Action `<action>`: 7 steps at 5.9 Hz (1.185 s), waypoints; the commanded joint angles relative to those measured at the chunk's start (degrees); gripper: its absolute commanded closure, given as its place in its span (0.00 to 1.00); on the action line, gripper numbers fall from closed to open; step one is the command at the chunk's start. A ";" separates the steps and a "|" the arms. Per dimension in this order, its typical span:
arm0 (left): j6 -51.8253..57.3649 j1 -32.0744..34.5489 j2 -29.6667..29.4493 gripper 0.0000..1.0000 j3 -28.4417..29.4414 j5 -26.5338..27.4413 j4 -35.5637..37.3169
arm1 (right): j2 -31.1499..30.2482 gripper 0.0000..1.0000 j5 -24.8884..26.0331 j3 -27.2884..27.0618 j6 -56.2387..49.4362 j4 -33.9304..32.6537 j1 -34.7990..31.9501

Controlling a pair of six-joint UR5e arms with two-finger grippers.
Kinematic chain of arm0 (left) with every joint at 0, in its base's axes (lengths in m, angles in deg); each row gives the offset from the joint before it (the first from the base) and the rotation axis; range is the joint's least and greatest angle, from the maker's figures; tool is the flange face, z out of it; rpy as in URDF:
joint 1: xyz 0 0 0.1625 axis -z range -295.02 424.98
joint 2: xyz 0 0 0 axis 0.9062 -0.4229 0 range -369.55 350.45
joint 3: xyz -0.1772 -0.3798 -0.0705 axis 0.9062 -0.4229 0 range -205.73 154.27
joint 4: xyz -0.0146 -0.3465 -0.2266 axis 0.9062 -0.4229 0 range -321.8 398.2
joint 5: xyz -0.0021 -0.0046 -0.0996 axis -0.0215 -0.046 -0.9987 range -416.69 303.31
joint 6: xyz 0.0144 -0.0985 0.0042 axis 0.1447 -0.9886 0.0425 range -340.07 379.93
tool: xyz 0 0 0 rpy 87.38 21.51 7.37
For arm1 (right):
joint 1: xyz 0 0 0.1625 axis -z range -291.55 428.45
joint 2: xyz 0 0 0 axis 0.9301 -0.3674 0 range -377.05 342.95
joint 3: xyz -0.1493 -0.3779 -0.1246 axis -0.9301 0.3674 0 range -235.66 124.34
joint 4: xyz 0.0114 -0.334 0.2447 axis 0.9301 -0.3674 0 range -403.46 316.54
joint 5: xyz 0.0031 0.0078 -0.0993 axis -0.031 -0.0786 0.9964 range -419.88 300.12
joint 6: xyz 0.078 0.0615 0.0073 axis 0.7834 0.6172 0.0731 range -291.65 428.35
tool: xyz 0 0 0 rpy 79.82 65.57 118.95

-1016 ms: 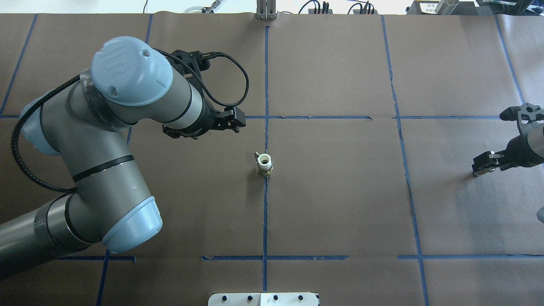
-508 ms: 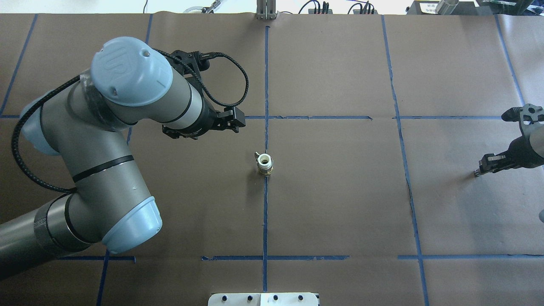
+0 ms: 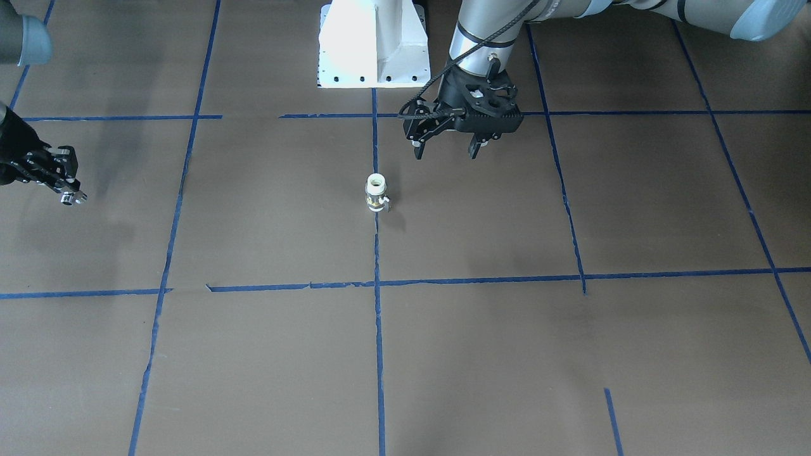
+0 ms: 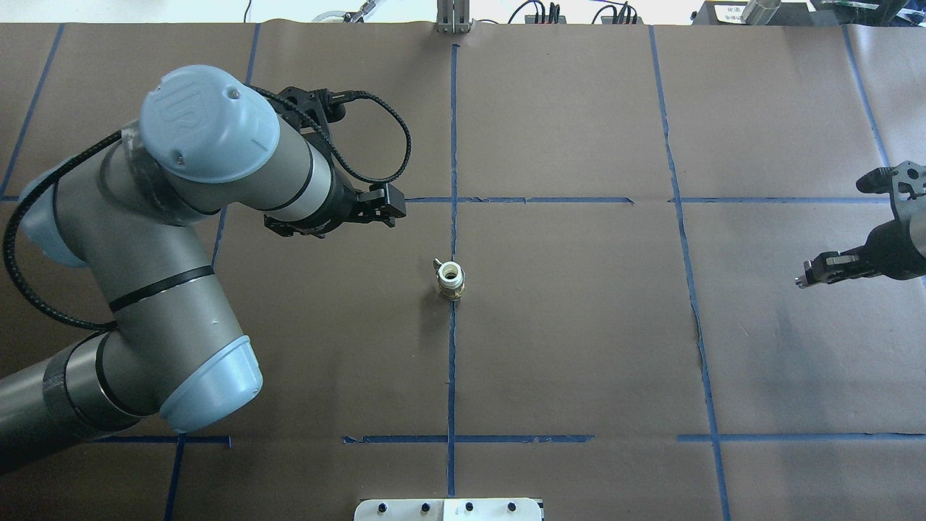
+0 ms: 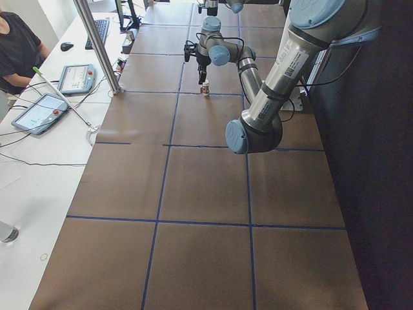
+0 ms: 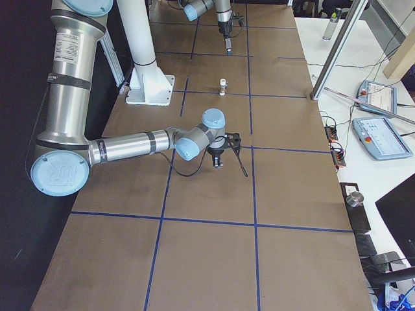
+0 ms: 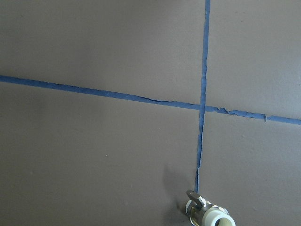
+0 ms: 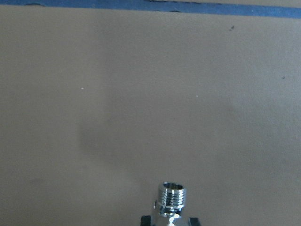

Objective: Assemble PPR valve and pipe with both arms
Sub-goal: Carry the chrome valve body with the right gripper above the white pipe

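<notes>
The PPR valve [image 4: 450, 278] stands upright on the brown table at the centre tape line, white end up, lever to the side; it also shows in the front view [image 3: 376, 192] and at the bottom of the left wrist view [image 7: 207, 214]. My left gripper [image 4: 358, 217] hangs open and empty above the table, beyond and left of the valve; the front view [image 3: 445, 151] shows its fingers spread. My right gripper [image 4: 803, 281] is far right, shut on the chrome pipe [image 8: 172, 200], whose threaded end sticks out of the fingertips [image 3: 66, 197].
The white pedestal [image 3: 374, 44] stands at the robot's side of the table. Blue tape lines [image 4: 452, 362] divide the brown surface into squares. Tablets [image 5: 39, 113], a metal post [image 5: 97, 45] and a seated person are on a side bench beyond the table's far edge.
The right gripper has closed on the pipe and lifted it slightly. The left arm and its gripper have shifted a little to the left. The valve has not moved.
</notes>
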 commanded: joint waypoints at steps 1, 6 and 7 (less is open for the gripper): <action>4.39 1.36 5.34 0.00 -3.56 -0.09 0.00 | 9.62 1.00 0.04 -3.32 16.29 -1.65 3.19; 12.65 2.07 14.49 0.00 -5.43 -0.17 -0.17 | 50.50 1.00 8.30 7.36 41.22 -28.65 18.42; 13.11 1.99 15.21 0.00 -5.34 -0.18 -0.17 | 53.95 1.00 8.91 10.36 42.73 -28.65 19.21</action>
